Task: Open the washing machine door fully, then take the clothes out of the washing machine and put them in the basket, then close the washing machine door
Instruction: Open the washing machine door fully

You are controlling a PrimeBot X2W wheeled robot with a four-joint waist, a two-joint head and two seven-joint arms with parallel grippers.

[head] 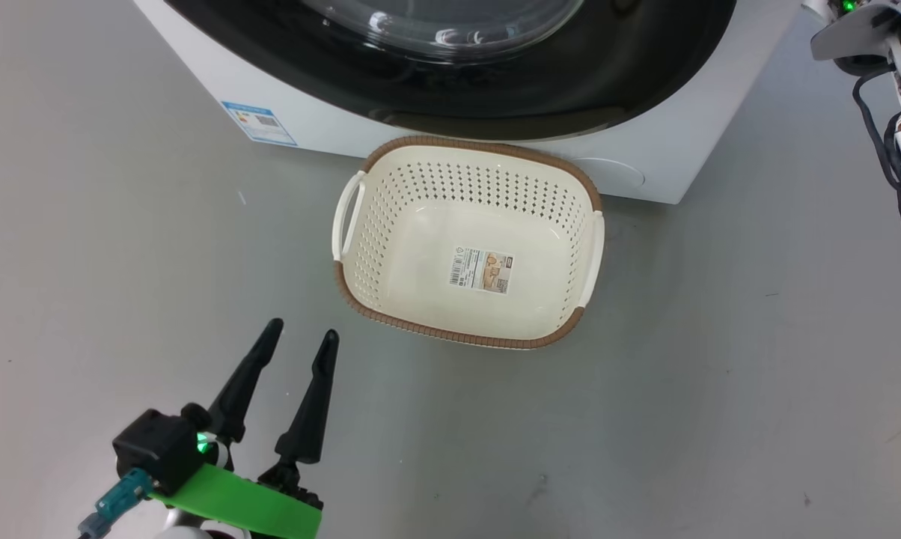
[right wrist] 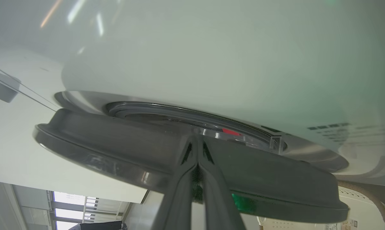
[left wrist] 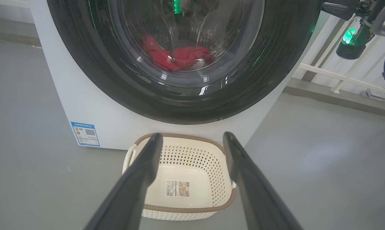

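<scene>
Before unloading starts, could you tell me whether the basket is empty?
Empty: the basket holds only its paper label.

Cut off at the head view's top edge: most of the washing machine door (head: 570,97) and nearly all of the washing machine (head: 331,127), likewise the right arm (head: 858,37) at the right edge. Cannot read the fine print on the blue label (head: 260,122) or on the paper label (head: 482,270) in the basket (head: 391,224). Half veiled by glare on the door glass, the clothes (left wrist: 179,57), pieces not told apart; basket sides partly covered in the left wrist view by the fingers of the left hand (left wrist: 193,135); cannot tell in the right wrist view whether the pressed-together right hand (right wrist: 197,138) touches the door's edge.
</scene>
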